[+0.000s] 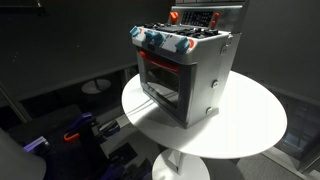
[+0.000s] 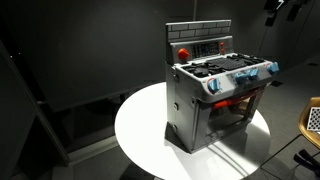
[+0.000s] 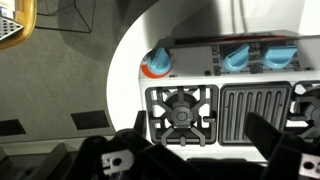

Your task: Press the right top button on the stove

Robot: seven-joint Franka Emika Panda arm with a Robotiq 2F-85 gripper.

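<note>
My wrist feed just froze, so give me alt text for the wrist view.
The open gripper hangs above the stove top, with a black burner grate showing between its fingers. Blue knobs line the stove's upper edge, with the white table beyond.

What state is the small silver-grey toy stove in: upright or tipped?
Upright: in both exterior views the silver-grey toy stove stands base-down on the round white table.

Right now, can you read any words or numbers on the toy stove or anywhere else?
No text can be read in any view.
stove: no words or brand readable.
back panel: red parts and a dark strip, too small and blurred to show any letters.
knobs: no readable marks.
</note>
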